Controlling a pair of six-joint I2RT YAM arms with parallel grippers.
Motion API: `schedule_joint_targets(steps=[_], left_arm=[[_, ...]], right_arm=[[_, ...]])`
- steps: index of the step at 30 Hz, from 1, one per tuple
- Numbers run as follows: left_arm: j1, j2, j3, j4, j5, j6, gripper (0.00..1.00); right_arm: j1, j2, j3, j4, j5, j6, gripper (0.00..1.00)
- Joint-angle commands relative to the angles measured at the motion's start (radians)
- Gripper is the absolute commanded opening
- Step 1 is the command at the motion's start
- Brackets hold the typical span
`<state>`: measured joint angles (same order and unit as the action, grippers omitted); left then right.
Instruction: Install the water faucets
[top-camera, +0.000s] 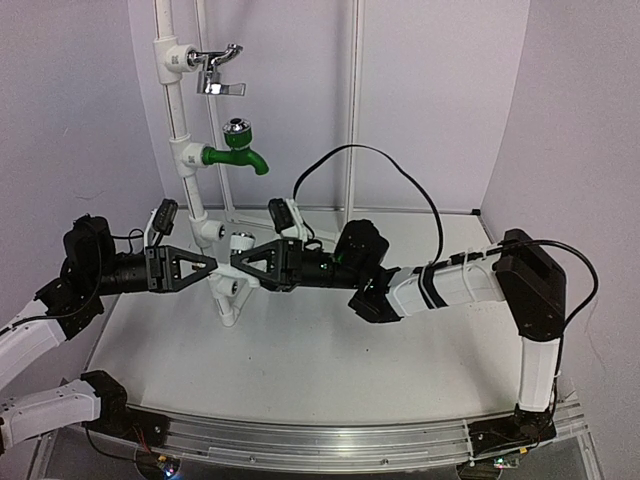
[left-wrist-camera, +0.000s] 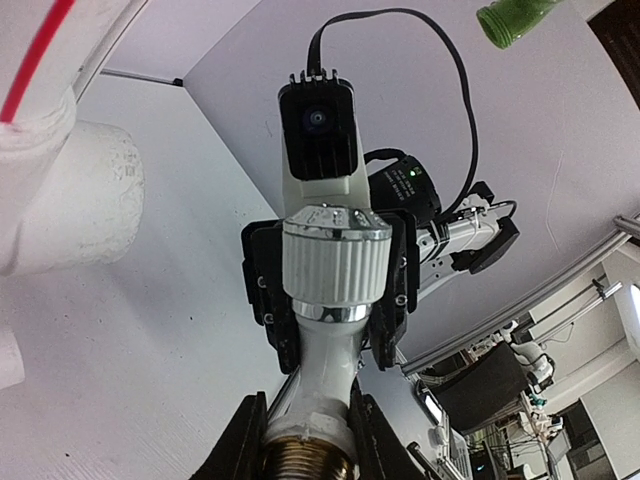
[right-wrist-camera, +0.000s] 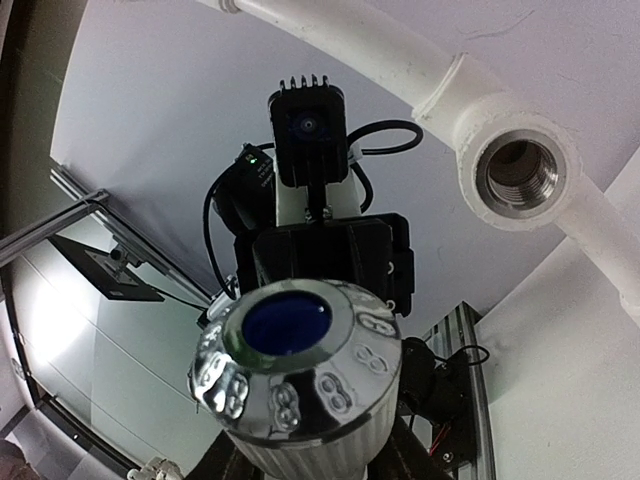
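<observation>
Step in hand: both arms meet at the low end of the white pipe (top-camera: 190, 190), handling one white water faucet (top-camera: 236, 262) near its bottom fittings; by my reading this is a handover or regrasp before threading it in.
Left fingers (left-wrist-camera: 305, 425): clenched on the faucet body just above its brass thread, seen from the left wrist.
Right fingers (left-wrist-camera: 328, 300): clamped around the faucet's body just below the ribbed knob, one finger on each side.
Faucet position: held off the surface (top-camera: 330, 370), between the two grippers, just beside the pipe; the overhead view cannot show whether it touches a fitting.
Open socket (right-wrist-camera: 520, 172): an empty threaded tee shows in the right wrist view, close to the chrome knob top.
Already on the pipe: a chrome lever tap (top-camera: 215, 68) and a green tap (top-camera: 236, 152) sit higher up.
Next move calls for: lining the brass thread squarely with the empty socket, then turning; a tilted start would likely cross-thread.
</observation>
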<state>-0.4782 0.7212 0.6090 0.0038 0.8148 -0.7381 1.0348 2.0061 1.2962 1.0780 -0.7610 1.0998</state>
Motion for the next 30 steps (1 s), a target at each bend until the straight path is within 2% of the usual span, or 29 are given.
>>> schedule_joint_targets(steps=[1,3,5,6,7,8,9,11,12,14,16,20,24,27,30], left_arm=[[-0.001,0.004,0.032,0.047,0.015,0.004,0.00],[0.000,0.004,0.030,0.047,0.019,0.004,0.00],[0.000,0.006,0.027,0.046,0.021,0.000,0.00],[0.000,0.008,0.026,0.045,0.023,-0.006,0.01],[0.000,0.009,0.028,0.042,0.014,-0.014,0.08],[0.000,0.012,0.034,0.027,0.003,-0.020,0.23],[0.000,0.014,0.046,-0.008,-0.015,-0.021,0.42],[0.000,0.023,0.088,-0.114,-0.069,-0.006,0.68],[0.001,0.027,0.123,-0.177,-0.119,0.008,0.72],[0.001,0.031,0.181,-0.305,-0.218,0.044,0.75],[0.005,0.035,0.246,-0.412,-0.319,0.066,0.76],[0.006,0.025,0.315,-0.451,-0.434,0.064,0.74],[0.006,0.038,0.360,-0.482,-0.565,0.084,0.76],[0.006,0.103,0.422,-0.489,-0.591,0.162,0.90],[0.006,0.165,0.472,-0.490,-0.615,0.240,0.95]], right_arm=[[0.006,0.020,0.057,0.077,-0.008,-0.006,0.29],[0.006,0.019,0.054,0.077,0.008,-0.024,0.22],[0.006,0.009,0.045,0.077,0.017,-0.060,0.03],[0.005,-0.002,0.033,0.076,0.026,-0.086,0.00],[0.005,-0.023,0.006,0.068,0.036,-0.129,0.00],[0.004,-0.047,-0.026,0.038,0.048,-0.181,0.00],[0.004,-0.079,-0.065,-0.027,0.064,-0.254,0.00],[0.003,-0.159,-0.126,-0.198,0.104,-0.486,0.00],[0.003,-0.200,-0.147,-0.295,0.145,-0.604,0.00],[0.003,-0.280,-0.166,-0.495,0.219,-0.878,0.00],[0.003,-0.331,-0.189,-0.611,0.292,-1.132,0.00],[-0.001,-0.378,-0.185,-0.765,0.431,-1.532,0.00],[-0.009,-0.392,-0.163,-0.852,0.547,-1.802,0.00],[-0.016,-0.391,-0.128,-0.912,0.584,-1.915,0.00],[-0.017,-0.403,-0.100,-0.933,0.589,-2.007,0.00]])
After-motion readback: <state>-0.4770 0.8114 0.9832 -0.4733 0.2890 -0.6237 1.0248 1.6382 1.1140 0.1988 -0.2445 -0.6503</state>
